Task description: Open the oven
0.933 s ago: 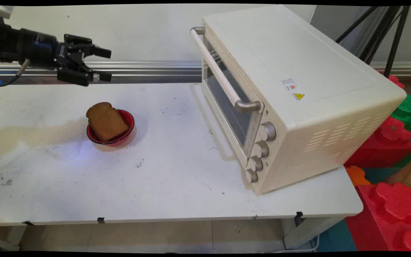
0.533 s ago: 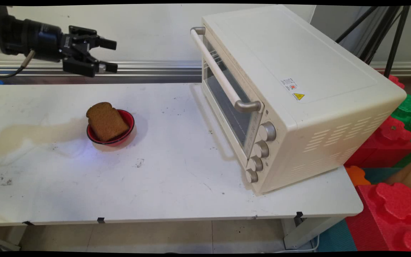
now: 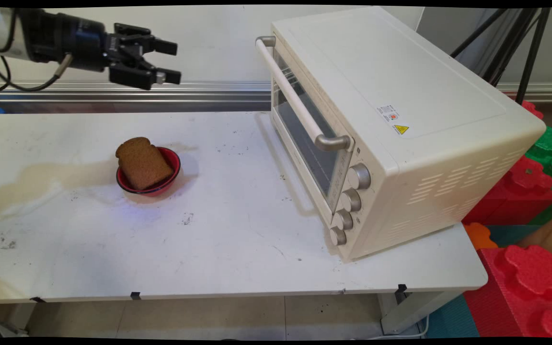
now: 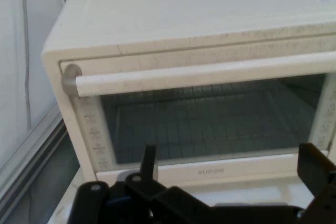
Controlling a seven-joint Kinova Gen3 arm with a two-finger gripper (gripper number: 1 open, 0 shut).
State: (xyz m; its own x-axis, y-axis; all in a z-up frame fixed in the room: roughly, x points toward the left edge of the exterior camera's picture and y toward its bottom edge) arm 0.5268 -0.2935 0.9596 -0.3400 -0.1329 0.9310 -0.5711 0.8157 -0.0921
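Two black fingers (image 3: 173, 48) stand spread well apart at the tip of the gripper (image 3: 175, 62), with nothing between them. The gripper hangs high at the upper left of the main view, above the far edge of the bench (image 3: 218, 249), and it points to the right, level with the upper part of the oven (image 3: 400, 129). It touches nothing. A black cable (image 3: 17, 86) loops down from the arm behind it.

Below and a little left of the gripper, well apart from it, a red bowl (image 3: 169, 178) stands on the bench. A slice of brown bread (image 3: 143, 163) leans in the bowl, its top sticking out over the rim on the left. A pale brownish stain (image 3: 46, 175) runs across the bench from the bowl toward the left edge.

Further right the cream oven sits on the bench, turned so that its front faces left. Its door (image 3: 304, 139) is shut. A long white handle (image 3: 295, 98) with grey ends runs along the top of the door, and four grey knobs (image 3: 352, 201) sit in a column at the near end of the front. In the hand view the oven fills the picture: the handle (image 4: 210, 74) crosses from left to right, the glass door (image 4: 210, 119) shows a wire rack behind it, and the fingers (image 4: 315, 166) rise at the bottom, wide apart.

Right of the bench lie red and green foam blocks (image 3: 525, 282), and black tripod legs (image 3: 520, 43) stand at the upper right.
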